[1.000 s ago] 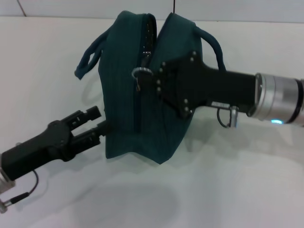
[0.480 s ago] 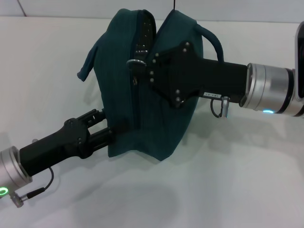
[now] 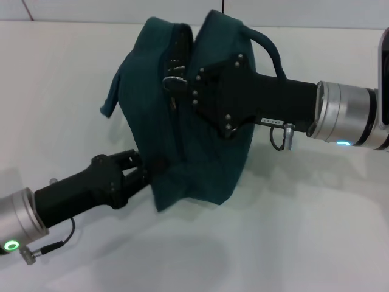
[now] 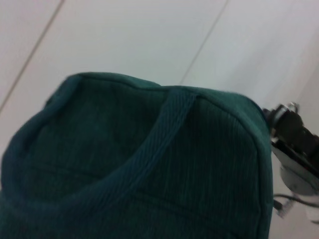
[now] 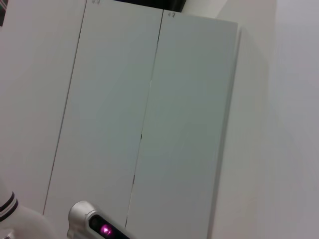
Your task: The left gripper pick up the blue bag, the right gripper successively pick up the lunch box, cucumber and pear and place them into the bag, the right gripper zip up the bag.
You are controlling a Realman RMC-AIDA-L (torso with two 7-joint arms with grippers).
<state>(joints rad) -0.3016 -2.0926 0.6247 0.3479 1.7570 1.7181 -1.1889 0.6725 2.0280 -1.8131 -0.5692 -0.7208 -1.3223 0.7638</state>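
The dark teal fabric blue bag point(image 3: 182, 115) is stood near the white table's point(image 3: 304, 243) far edge; its lower corner is pinched by the black left gripper point(image 3: 148, 172); the black right gripper point(image 3: 193, 85) is laid over the zipper, jaws hidden, but shut.

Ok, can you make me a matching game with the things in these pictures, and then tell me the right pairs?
Things:
1. blue bag
2. left gripper
3. right gripper
4. metal ring

Places or looks:
A. at the zipper on top of the bag
B. dark teal, the biggest thing
C. at the bag's lower corner
D. small, silver, on the zipper

Pairs: 1-B, 2-C, 3-A, 4-D
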